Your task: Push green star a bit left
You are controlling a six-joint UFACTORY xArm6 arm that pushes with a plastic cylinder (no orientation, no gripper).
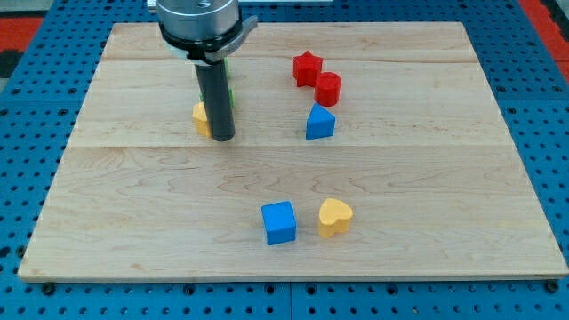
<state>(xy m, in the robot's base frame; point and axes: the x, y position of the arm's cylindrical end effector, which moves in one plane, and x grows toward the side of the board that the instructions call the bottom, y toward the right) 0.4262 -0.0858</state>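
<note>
My tip (222, 138) rests on the board left of centre. Thin green slivers show in two places behind the rod's right edge; these are likely two green blocks, their shapes hidden by the rod. A yellow block (202, 117) peeks out on the rod's left side, touching or very near it. The tip sits just below and in front of them.
A red star (306, 68) and a red cylinder (328, 88) sit together at upper right of centre, with a blue triangular block (320, 122) just below. A blue cube (279, 222) and a yellow heart (334, 216) lie near the bottom. The board's top edge (356, 24) is behind.
</note>
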